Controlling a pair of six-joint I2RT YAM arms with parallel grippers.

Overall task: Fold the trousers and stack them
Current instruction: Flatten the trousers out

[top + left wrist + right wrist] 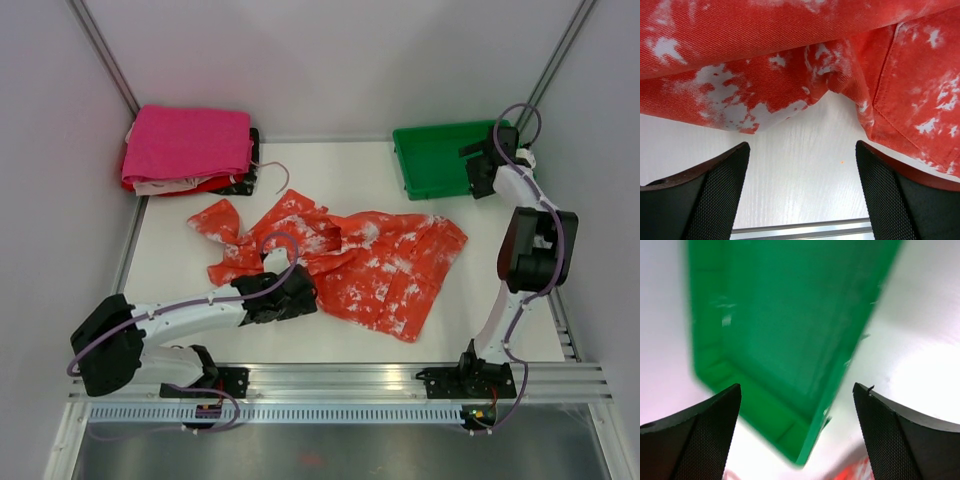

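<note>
Where the left claw [801, 150] gapes, trousers [765, 40] lie just beyond.

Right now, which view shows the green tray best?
Top external: nearly the whole green tray, sharp, at the far right. Right wrist shows it close but blurred and cropped. Left wrist shows none of it.

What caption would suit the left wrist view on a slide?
Open left gripper above the white table, with nothing between its fingers, facing the rumpled edge of the orange-red, white-blotched trousers.
</note>
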